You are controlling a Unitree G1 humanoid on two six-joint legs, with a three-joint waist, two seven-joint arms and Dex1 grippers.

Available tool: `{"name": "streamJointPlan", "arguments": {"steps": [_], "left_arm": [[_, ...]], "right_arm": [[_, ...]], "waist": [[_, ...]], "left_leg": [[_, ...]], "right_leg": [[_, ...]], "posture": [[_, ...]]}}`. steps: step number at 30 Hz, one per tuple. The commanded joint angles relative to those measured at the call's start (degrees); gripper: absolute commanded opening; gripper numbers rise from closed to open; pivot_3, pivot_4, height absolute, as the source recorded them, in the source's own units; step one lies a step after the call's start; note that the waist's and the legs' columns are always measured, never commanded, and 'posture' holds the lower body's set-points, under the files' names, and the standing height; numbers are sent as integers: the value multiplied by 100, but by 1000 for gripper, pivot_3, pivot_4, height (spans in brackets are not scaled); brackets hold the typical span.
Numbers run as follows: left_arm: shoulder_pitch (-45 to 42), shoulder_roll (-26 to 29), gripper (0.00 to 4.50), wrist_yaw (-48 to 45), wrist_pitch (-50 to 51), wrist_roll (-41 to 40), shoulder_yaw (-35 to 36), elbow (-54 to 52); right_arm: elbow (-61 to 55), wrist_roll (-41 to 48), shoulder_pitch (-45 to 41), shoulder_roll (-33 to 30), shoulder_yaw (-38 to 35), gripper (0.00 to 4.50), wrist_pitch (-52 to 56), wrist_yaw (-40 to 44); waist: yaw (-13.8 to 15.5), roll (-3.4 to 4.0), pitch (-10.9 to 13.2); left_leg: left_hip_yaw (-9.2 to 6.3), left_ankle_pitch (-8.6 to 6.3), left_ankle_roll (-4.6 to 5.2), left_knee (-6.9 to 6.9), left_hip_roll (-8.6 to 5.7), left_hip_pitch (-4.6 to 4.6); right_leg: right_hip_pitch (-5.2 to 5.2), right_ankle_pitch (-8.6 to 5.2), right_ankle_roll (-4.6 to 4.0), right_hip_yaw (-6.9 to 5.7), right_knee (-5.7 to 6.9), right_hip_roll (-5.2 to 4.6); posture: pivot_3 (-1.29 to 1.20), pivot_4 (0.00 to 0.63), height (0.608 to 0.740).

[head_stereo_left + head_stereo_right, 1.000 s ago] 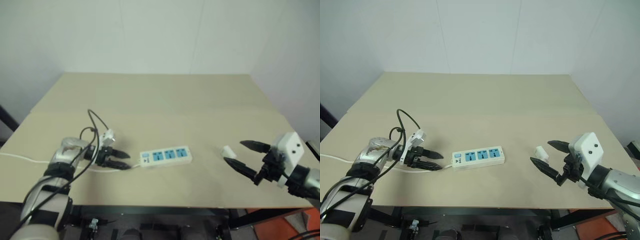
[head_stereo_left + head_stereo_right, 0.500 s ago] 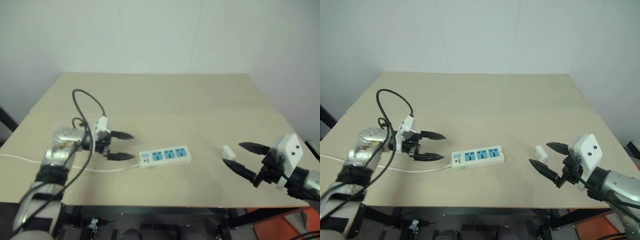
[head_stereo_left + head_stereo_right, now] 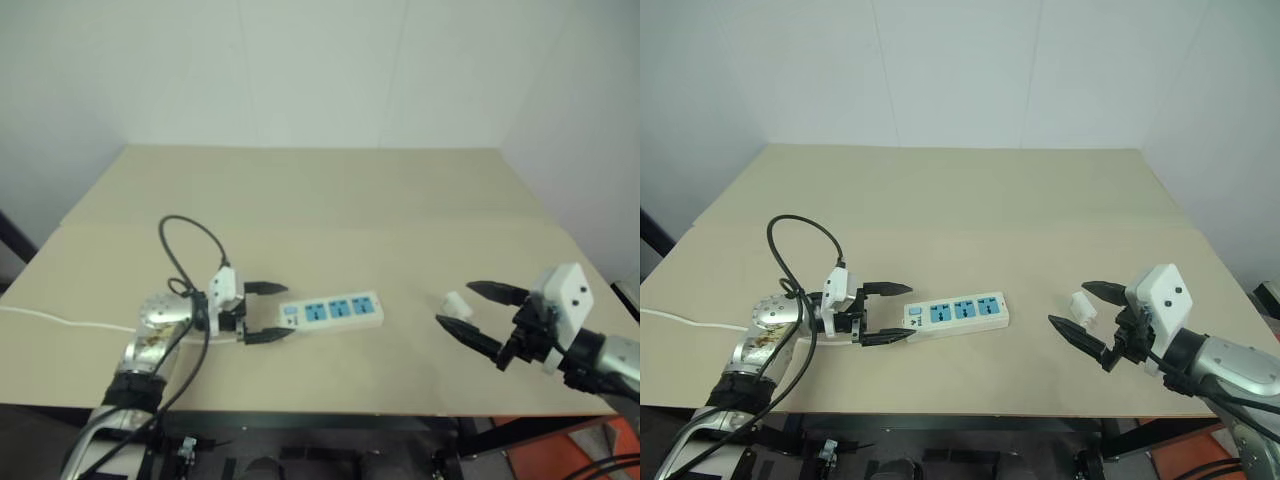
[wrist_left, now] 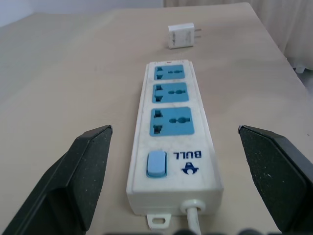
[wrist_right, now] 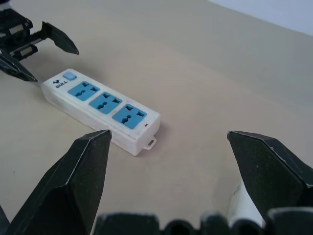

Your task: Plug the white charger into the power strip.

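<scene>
White power strip (image 3: 957,311) with blue socket faces, white charger (image 3: 1081,306), beige table (image 3: 970,210).

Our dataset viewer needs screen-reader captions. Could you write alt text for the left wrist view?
A white power strip with three blue sockets and a blue switch lies lengthwise on a beige table, cord end nearest, between the two open black fingers of the left gripper. The white charger lies on the table just past the strip's far end, prongs sideways.

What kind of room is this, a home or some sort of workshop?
Probably a robot test room, not a home: a bare beige table against plain white walls, holding a power strip and a small white charger.
</scene>
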Motion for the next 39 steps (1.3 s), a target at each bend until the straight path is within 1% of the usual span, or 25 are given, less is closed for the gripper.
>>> {"name": "streamJointPlan", "arguments": {"steps": [1,5,10,16,25,29,33,39], "left_arm": [[-361,-238,4490,-11,-343,152,-65,571],[-646,-502,4490,-162,-685,314,-132,1278],[-854,-726,4490,-337,-1069,481,-239,1826],[-942,-806,4490,-326,-1368,625,-222,2287],[-1003,-650,4490,-300,-1420,732,-108,2686],[-1022,-605,4490,-461,-1320,751,-146,2725],[-1000,-720,4490,-464,-1341,829,-195,2892],[-895,-1146,4490,-228,-1396,877,-194,3051]], "right_arm": [[-74,93,-149,-15,36,4500,34,-34],[-99,162,-189,-60,-2,4500,84,-33],[-150,249,-155,-142,-155,4500,167,4],[-204,379,-152,-264,-309,4500,274,11],[-269,449,-157,-313,-320,4500,326,-34],[-269,470,-156,-336,-324,4500,324,-30],[-242,485,-231,-371,-282,4500,343,-35],[-247,510,-298,-411,-258,4500,390,-33]], "waist": [[11,0,0],[5,0,0],[-6,0,0],[-3,-1,0],[-14,-1,-1],[-24,-1,-1],[-31,0,-2],[31,15,-14]], "left_leg": [[0,0,0,1,0,-1],[-1,0,0,0,-1,-2],[-2,0,0,0,-1,-1],[-2,0,0,0,-1,4],[-2,0,0,-1,0,12],[-2,0,0,-2,0,12],[-2,0,0,-2,0,13],[-2,0,0,-2,-4,16]], "right_leg": [[0,0,1,0,-1,0],[2,1,0,-1,-3,0],[2,1,-1,-1,-1,0],[7,0,1,0,-1,0],[15,-1,3,0,-2,0],[15,-1,3,-1,-2,1],[15,-1,3,-1,-2,1],[22,-2,6,-1,-3,-2]], "posture": [[0,150,740],[0,150,740],[0,150,740],[0,150,740],[0,150,740],[0,150,740],[0,150,740],[0,150,740]]}}
